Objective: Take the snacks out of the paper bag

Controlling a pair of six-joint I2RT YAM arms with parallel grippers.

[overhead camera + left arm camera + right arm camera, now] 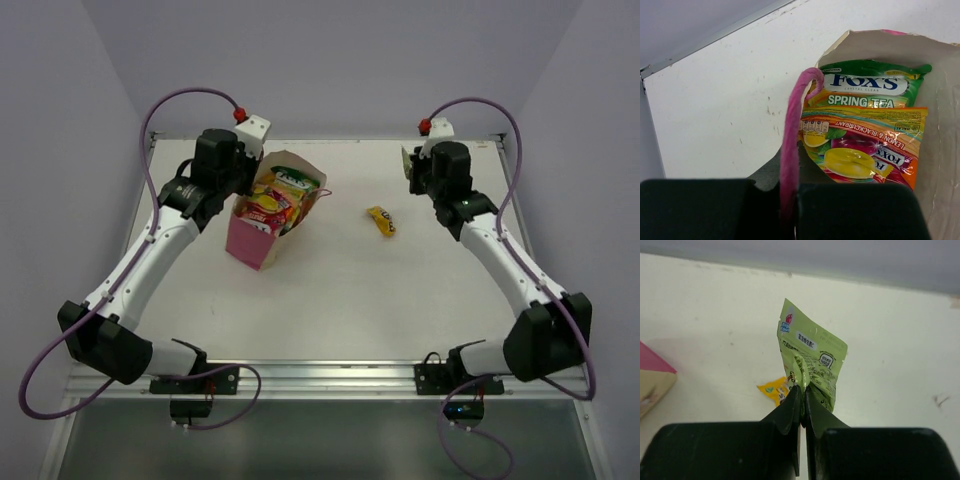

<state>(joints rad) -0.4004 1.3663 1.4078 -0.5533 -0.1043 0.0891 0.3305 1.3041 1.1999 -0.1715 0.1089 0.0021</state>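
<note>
left gripper (789,195) pinched shut on cord handle (792,130), steadying paper bag (250,248) left of centre | inside: green packet (867,85), orange packet (862,147) (maybe more beneath) | yellow pack (381,220) lying on table (340,300) | right gripper (802,402) clamped on pale-green pack (812,357), mid-unloading | next: drop it near yellow pack

left arm (150,250): white links, bulky black joints | right arm (510,262): same white-and-black build | cables (150,120): thin purple loops | wrist caps (240,113): red, on white camera housings | left gripper (788,197), right gripper (802,396): matte black fingers | bases (195,382): black blocks, tabletop's near edge
</note>
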